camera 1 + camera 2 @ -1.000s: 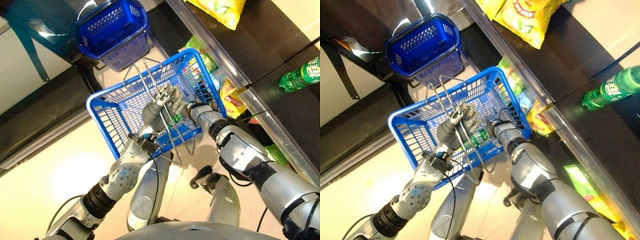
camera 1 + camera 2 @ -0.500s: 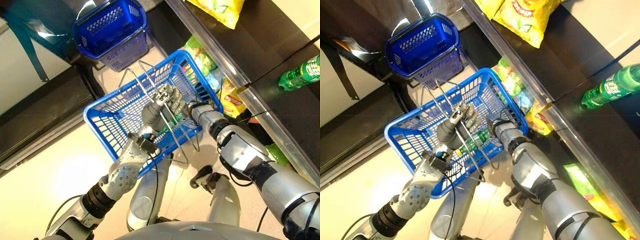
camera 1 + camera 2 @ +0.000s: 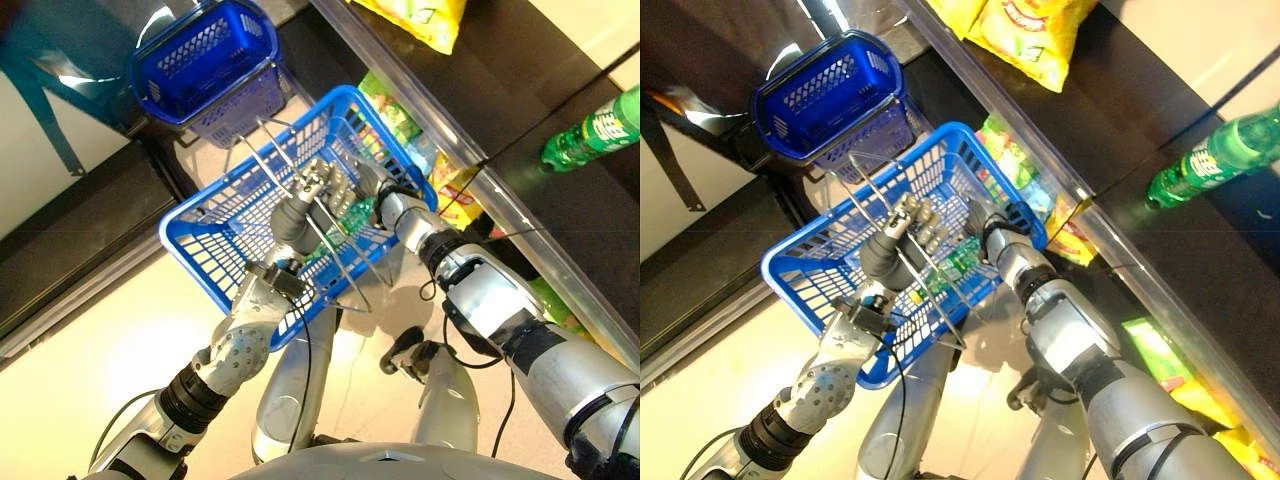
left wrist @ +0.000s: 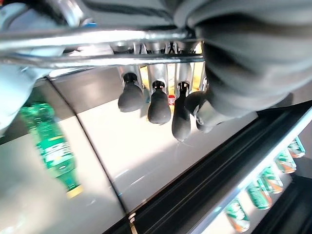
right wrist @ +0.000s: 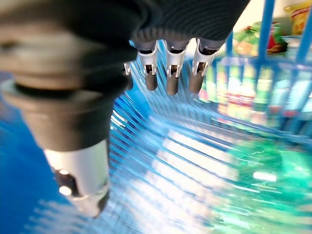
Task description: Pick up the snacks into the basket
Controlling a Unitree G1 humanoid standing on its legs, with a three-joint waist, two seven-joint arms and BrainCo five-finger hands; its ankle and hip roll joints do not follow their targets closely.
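**Basket held up by its wire handles, right hand inside it**

The left hand [image 3: 322, 190] has its fingers [image 4: 152, 100] hooked over the two wire handles [image 3: 330, 235] of the blue basket [image 3: 205, 235] and carries it above the floor, the forearm rising from the near left. In the left wrist view the dark fingertips curl down past both metal bars.

The right hand [image 5: 168, 68] is down inside the basket, at its right side; its arm comes in from the near right over the rim. In its own wrist view the fingers hang straight and relaxed, holding nothing, over the mesh bottom. A green bottle [image 3: 960, 258] lies on the basket floor just beside that hand.

The basket's right rim sits close to the shelf edge [image 3: 500, 200], with little room between. Snack bags [image 3: 395, 110] stand on the shelf just past that rim; a yellow bag [image 3: 1025, 40] and a green bottle [image 3: 590, 135] lie on the shelf above. A second, darker blue basket [image 3: 200, 60] stands at the far left, apart from the held one. Pale open floor lies to the near left.
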